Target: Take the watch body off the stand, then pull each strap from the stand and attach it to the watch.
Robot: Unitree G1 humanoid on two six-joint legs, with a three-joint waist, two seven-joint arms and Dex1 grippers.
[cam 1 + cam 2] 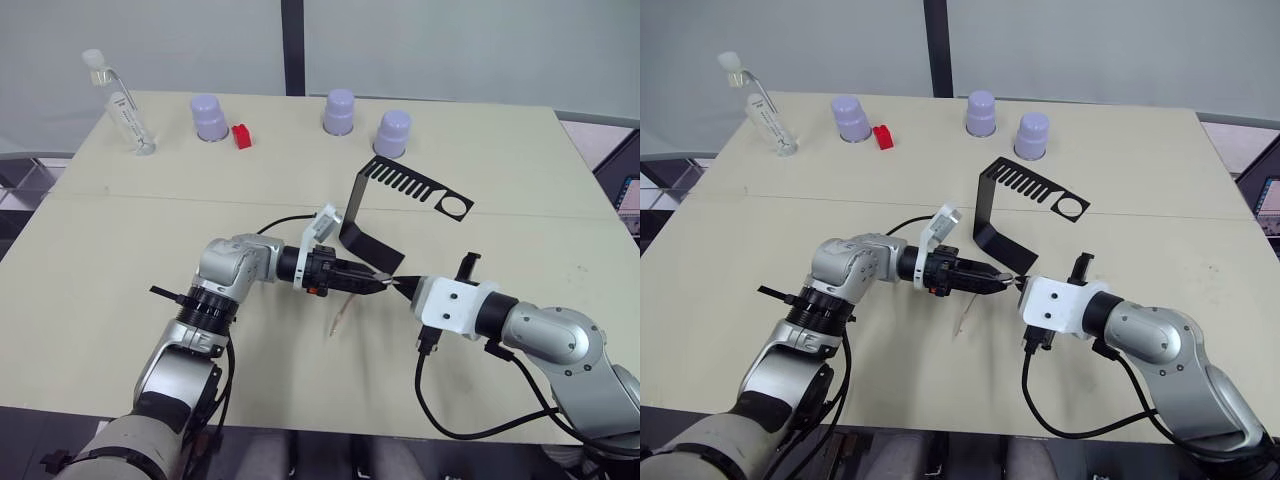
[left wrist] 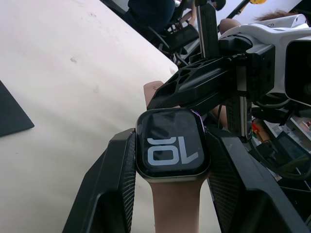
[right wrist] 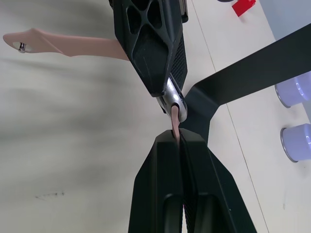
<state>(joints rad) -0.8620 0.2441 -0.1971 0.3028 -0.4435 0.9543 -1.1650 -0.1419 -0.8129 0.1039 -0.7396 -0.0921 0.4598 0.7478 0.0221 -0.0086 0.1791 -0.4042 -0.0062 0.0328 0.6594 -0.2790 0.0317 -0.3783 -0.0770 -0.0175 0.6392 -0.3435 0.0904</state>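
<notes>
Near the middle of the surface [image 1: 120, 300], at about 6 o'clock from the stand [image 1: 375, 215], our two grippers meet tip to tip about a hand's width above the tabletop. Our left gripper [image 2: 170, 160] has its jaws clamped on the sides of the watch body [image 2: 171, 148], whose dark screen shows large light digits. That screen is plain from the left wrist camera; from the head cameras the watch is merely a small dark lump at the fingertips. One strap [image 2: 172, 204] already hangs from the watch's near end, and the head view shows it trailing down to the surface toward 7 o'clock.

Our right gripper [image 3: 180, 138] has its jaws closed flat on the second strap [image 3: 175, 121], a thin pink sliver running up to the metal edge of the watch. Both wrist cameras show this pinch. The right one also shows the first strap's free end with its small metal pin.

The stand sits upright with its slotted top plate reaching toward 3 o'clock. Toward 12 o'clock stand three lilac cups [image 1: 340, 110], a red block [image 1: 241, 136] and a clear bottle [image 1: 122, 105].
</notes>
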